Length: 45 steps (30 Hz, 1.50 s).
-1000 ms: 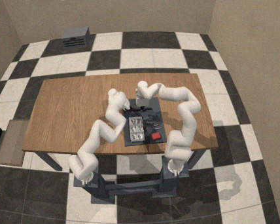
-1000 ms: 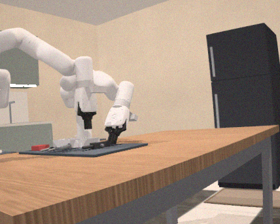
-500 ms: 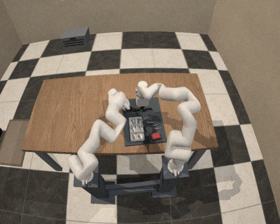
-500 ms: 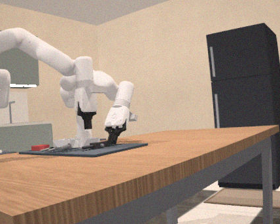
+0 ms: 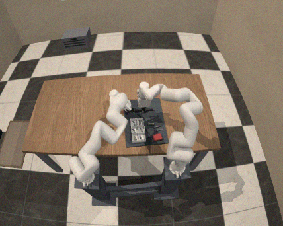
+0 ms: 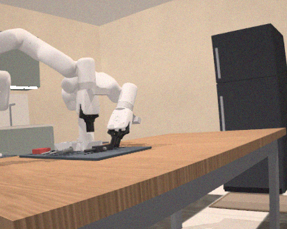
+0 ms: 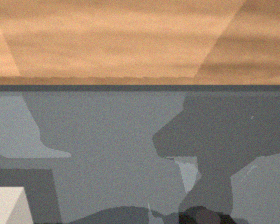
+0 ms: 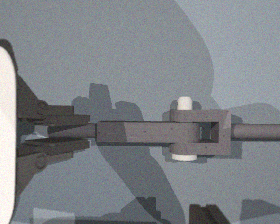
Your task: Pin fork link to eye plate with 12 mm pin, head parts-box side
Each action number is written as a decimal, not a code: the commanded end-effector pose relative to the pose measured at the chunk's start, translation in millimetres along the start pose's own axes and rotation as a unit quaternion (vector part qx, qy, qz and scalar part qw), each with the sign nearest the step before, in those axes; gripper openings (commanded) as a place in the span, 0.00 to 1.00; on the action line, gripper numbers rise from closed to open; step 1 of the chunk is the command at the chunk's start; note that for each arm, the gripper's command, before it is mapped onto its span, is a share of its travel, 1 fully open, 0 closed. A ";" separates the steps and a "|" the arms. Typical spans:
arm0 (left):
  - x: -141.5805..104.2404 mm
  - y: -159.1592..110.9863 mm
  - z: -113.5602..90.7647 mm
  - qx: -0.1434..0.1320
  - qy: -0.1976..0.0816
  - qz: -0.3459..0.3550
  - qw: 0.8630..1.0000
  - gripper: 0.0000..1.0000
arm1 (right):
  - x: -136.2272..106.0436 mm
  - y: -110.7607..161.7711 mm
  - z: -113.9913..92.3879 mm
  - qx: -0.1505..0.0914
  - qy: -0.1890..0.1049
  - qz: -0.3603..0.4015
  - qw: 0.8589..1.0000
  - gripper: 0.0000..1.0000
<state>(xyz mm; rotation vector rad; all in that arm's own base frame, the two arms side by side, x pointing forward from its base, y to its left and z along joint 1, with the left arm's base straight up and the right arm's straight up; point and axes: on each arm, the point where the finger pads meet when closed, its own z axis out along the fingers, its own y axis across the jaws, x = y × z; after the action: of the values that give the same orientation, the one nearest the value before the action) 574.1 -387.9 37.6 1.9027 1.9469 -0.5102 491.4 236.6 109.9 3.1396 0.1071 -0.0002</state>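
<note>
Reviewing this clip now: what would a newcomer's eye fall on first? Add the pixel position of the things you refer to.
The two white arms reaching over the wooden table [image 5: 67,109] [image 6: 178,157] dominate, their grippers working at the dark mat [image 5: 131,143] [image 6: 101,157]. Next comes the red block [image 5: 157,137] [image 6: 41,150], the brightest colour, on the mat beside the parts box [image 5: 138,141]. In the right wrist view, the pale pin [image 8: 184,103] stands out, crossing the fork.
</note>
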 end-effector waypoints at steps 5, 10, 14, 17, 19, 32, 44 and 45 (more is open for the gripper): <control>-1.6 1.3 -2.0 -0.002 -0.001 0.001 1.000 0.00 | 1.4 -0.8 -2.2 0.001 0.002 0.000 1.000 0.00; -1.6 1.3 -2.0 -0.002 -0.001 0.001 1.000 0.00 | 1.4 -0.8 -2.2 0.001 0.002 0.000 1.000 0.00; -1.6 1.3 -2.0 -0.002 -0.001 0.001 1.000 0.00 | 1.4 -0.8 -2.2 0.001 0.002 0.000 1.000 0.00; -1.6 1.3 -2.0 -0.002 -0.001 0.001 1.000 0.00 | 1.4 -0.8 -2.2 0.001 0.002 0.000 1.000 0.00; -1.6 1.3 -2.0 -0.002 -0.001 0.001 1.000 0.00 | 1.4 -0.8 -2.2 0.001 0.002 0.000 1.000 0.00; -1.6 1.3 -2.0 -0.002 -0.001 0.001 1.000 0.35 | 1.4 -0.8 -2.2 0.001 0.002 0.000 1.000 0.00; -1.6 1.3 -2.0 -0.002 -0.001 0.001 1.000 0.35 | 1.4 -0.8 -2.2 0.001 0.002 0.000 1.000 0.00; -1.6 1.3 -2.0 -0.002 -0.001 0.001 1.000 0.35 | 1.4 -0.8 -2.2 0.001 0.002 0.000 1.000 0.00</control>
<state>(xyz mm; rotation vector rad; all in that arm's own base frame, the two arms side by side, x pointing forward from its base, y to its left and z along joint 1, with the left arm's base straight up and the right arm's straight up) 574.1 -387.8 37.5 1.9027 1.9471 -0.5101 491.4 236.6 109.9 3.1396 0.1071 -0.0002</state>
